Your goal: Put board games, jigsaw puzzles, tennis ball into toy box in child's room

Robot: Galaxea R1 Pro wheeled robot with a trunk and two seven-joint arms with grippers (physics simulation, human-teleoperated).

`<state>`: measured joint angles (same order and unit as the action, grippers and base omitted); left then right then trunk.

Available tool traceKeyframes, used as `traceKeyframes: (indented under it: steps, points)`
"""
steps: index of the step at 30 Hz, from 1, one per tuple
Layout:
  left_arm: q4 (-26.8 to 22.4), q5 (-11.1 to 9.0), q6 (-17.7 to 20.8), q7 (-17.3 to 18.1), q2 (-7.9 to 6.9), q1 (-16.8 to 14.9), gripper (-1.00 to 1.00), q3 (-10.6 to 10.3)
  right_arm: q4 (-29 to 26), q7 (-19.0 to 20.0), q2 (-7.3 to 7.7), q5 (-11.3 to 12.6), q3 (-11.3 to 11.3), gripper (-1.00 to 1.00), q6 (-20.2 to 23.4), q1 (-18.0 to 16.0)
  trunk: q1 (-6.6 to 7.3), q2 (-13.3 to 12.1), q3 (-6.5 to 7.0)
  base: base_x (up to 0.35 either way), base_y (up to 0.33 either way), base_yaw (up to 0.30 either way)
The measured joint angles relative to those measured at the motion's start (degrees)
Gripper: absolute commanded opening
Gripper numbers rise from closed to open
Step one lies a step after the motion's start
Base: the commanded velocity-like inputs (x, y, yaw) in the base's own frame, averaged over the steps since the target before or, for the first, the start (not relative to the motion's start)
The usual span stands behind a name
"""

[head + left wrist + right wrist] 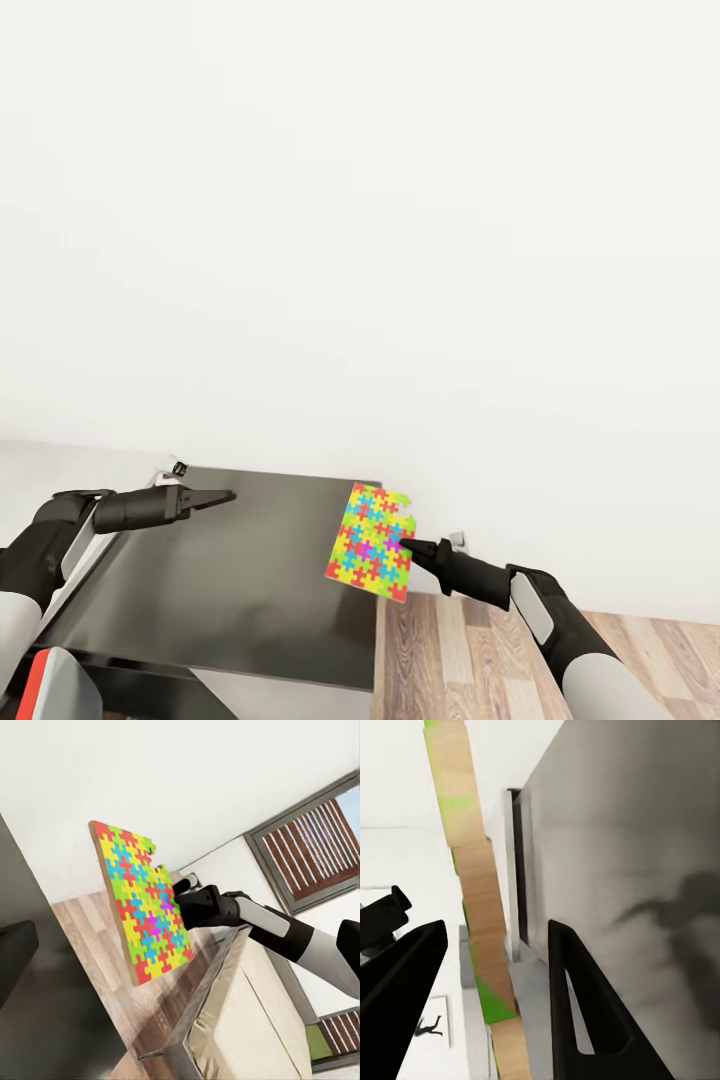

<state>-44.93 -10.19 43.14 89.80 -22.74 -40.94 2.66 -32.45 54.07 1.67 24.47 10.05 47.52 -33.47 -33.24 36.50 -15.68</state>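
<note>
From the head camera, the right gripper [405, 543] is clamped on a jigsaw puzzle [371, 541], a flat squarish slab of small interlocking pieces in yellow, pink, green and blue with a notched upper edge. The slab is held up on edge, tilted, over the right-hand edge of a smooth dark grey-topped side unit [230, 590]. The left gripper [225, 496] hovers over the far left part of that top, its thin black fingers spread wide and holding nothing. A plain white wall [360, 200] rises behind, and wood-plank floor [480, 660] lies to the right of the unit.

From the left wrist camera, the puzzle [141, 904] shows its coloured face and a pale wooden edge, with the right gripper's [180, 901] black fingers pinching its far side. Below are planks [105, 967], the corner of a beige mattress [247, 1020] in a grey frame, and slatted windows [307, 844] beyond.

From the right wrist camera, the puzzle [480, 915] is seen edge-on as a thin tan strip with green patches, between the two black fingers [581, 1012], beside the unit's matte grey top [637, 870]. A black silhouette print [429, 1026] hangs on the wall.
</note>
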Motion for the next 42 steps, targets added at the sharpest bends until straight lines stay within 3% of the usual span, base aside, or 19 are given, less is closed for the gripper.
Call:
traceKeyframes:
  steps: [9, 19, 27, 34, 42]
  points:
    - [0.03, 0.07, 0.02, 0.00, -0.09, 0.01, 1.00, 0.00, 0.08, 0.44, 1.47, 0.02, 0.03, -1.00, -1.03, -0.03, 1.98, -3.62, 2.45, 0.000, 0.000, -0.105]
    - [0.04, 0.15, 0.02, 0.00, -0.25, 0.01, 1.00, 0.00, 0.08, 2.52, 1.67, -0.10, 0.27, -1.00, -2.19, 0.02, 4.18, -7.64, 5.18, 0.000, 0.000, -0.106]
    - [0.04, 0.17, 0.02, 0.00, -0.26, 0.02, 1.00, 0.00, 0.08, 2.81, 1.68, -0.08, 2.20, -1.00, -2.31, 0.03, 5.95, -10.86, 7.36, 0.000, 0.000, -0.100]
    - [0.03, 0.18, 0.02, 0.00, -0.26, 0.02, 1.00, 0.00, 0.08, 2.85, 1.68, -0.06, 2.59, -1.00, -2.33, 0.04, 7.49, -13.68, 9.27, 0.000, 0.000, -0.094]
    - [0.03, 0.18, 0.02, 0.00, -0.27, 0.02, 1.00, 0.00, 0.09, 2.85, 1.66, -0.05, 2.62, -1.00, -2.34, 0.04, 7.49, -13.71, 10.02, 0.000, 0.000, -0.072]
